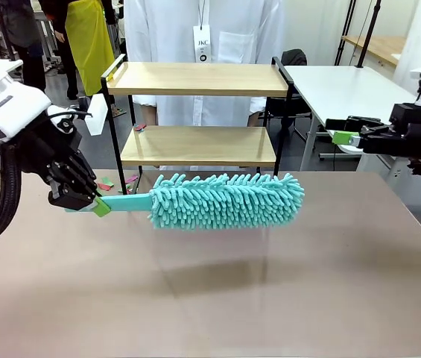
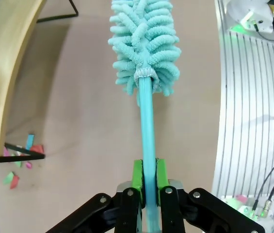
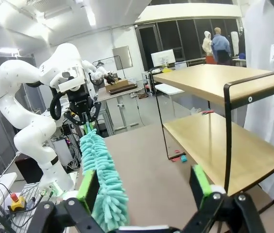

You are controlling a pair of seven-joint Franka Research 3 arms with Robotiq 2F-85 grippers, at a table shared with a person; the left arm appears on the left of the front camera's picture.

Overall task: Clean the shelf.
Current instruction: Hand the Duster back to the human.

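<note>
Nearest the robot, left gripper [image 1: 97, 204] is clamped on teal duster [image 1: 225, 200] handle, duster lying level, head toward picture right. Right gripper [image 3: 145, 187] has jaws spread, nothing between them. Beyond, shelf [image 1: 199, 112] sits at the tabletop's far edge, long axis left-right (coloured scraps [image 2: 19, 165] by its foot, clearest from left wrist).

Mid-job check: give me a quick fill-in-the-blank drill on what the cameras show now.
1. The left gripper is shut on the duster's ____.
2. The right gripper is ____ and holds nothing.
3. The shelf has ____ wooden boards.
4. Small coloured scraps lie on the tabletop near the shelf's ____ end, as the front view shows it.

Missing words: handle; open; two; left
</note>
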